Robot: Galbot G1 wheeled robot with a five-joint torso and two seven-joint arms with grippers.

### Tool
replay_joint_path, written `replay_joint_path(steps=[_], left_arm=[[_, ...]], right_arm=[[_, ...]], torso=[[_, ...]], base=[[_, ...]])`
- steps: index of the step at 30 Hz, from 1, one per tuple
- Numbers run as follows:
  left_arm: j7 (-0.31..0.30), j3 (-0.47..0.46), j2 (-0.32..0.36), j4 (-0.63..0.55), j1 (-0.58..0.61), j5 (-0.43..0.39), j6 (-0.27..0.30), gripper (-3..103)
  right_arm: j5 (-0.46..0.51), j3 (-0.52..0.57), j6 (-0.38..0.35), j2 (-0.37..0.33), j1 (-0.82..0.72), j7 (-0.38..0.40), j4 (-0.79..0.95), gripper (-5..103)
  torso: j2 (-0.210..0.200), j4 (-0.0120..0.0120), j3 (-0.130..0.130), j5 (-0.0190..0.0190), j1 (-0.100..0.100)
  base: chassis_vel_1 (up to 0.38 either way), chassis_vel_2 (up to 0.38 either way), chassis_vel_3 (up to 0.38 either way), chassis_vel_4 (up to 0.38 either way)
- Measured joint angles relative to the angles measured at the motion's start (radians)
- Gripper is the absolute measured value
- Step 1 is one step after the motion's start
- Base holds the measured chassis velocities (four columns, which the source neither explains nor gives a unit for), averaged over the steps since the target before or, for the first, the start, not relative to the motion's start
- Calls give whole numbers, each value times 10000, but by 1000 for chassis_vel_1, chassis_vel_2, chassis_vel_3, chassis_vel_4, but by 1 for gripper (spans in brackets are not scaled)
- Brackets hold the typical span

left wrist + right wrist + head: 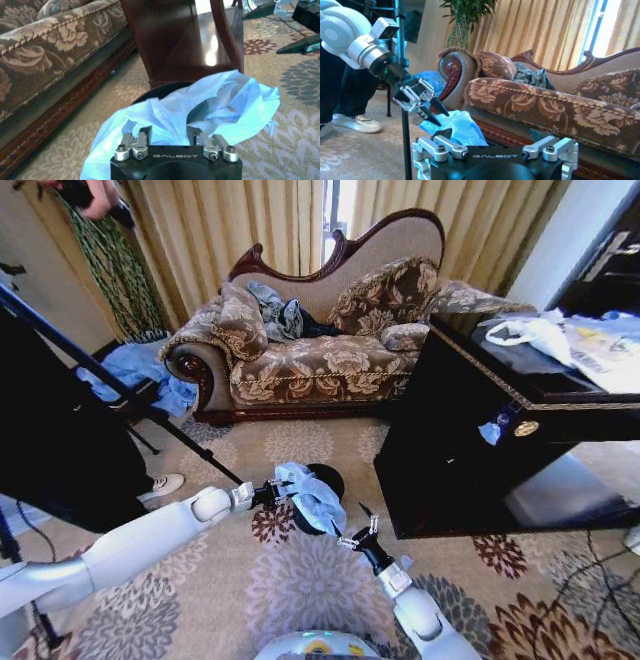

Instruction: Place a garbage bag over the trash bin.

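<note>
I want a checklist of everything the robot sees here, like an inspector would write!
Surface: flowered carpet.
Job's things: garbage bag bunched over the trash bin, not spread round its rim.
Clutter: blue cloth heap by the sofa's end; clothes on the sofa; white bags on the dark table.
Grippers: left gripper at the bag, fingers spread; right gripper open beside the bin, holding nothing.
Cables: dark cords on the carpet, far right.
Surroundings: patterned sofa, curtains, tripod, a person's shoe.
</note>
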Motion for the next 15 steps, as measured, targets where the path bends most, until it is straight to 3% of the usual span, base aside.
replay_joint_path(steps=[2,7,15], left_arm=[[-19,-10,-38,64,38,0,74,60],[-123,-20,-244,309,85,20,128,72],[-391,26,-933,1059,-48,-20,123,47]], right_arm=[[12,3,15,-4,-4,4,-24,100],[28,25,44,-5,-15,23,-67,100],[60,85,51,-53,-61,117,-73,100]], torso=[[0,0,0,-1,0],[0,1,0,3,0],[0,-2,0,1,-1]], base=[[0,0,0,0],[0,0,0,0],[0,0,0,0]])
